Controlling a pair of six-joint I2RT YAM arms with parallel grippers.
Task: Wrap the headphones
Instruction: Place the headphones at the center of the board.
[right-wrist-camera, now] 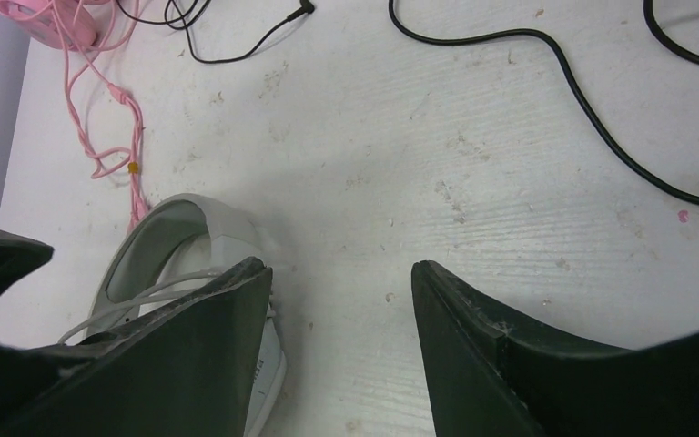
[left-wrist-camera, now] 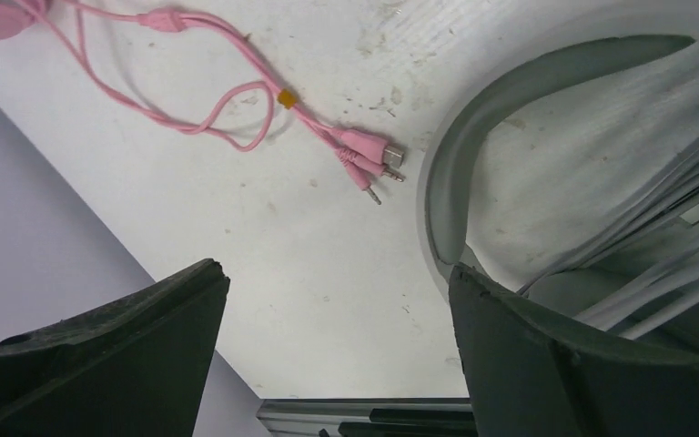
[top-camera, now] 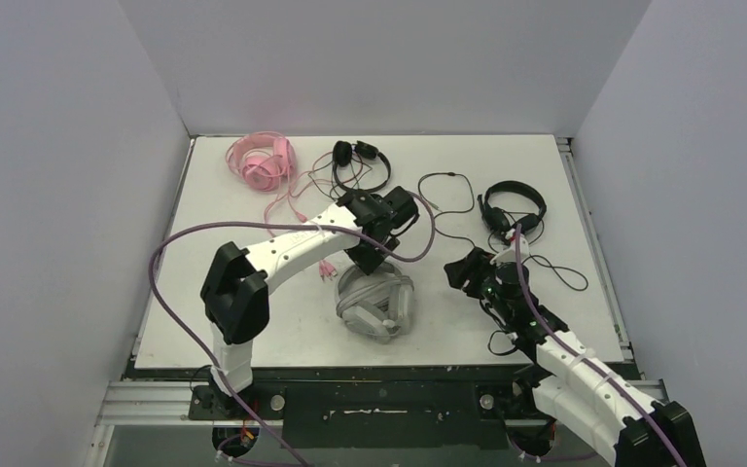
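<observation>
**Four corded headsets on table; both claws empty**

The top view showed four headsets on the scuffed white table (top-camera: 253,311):
- one bulky white-grey plastic headset (top-camera: 377,304), near centre
- one pink headset (top-camera: 263,161) with a looped cable, far left
- one thin black headset (top-camera: 362,161), far centre
- a second black headset (top-camera: 513,207), right

The left wrist view showed the three pink plugs (left-wrist-camera: 373,164) and pale cord strands lying across the smooth grey headband. The left gripper (left-wrist-camera: 335,271) stood wide apart and empty beside that band. The right gripper (right-wrist-camera: 337,269) was also parted, with nothing held.

Robot lab cell, bare grey walls (top-camera: 58,146), scuffed white table (top-camera: 545,161)
</observation>
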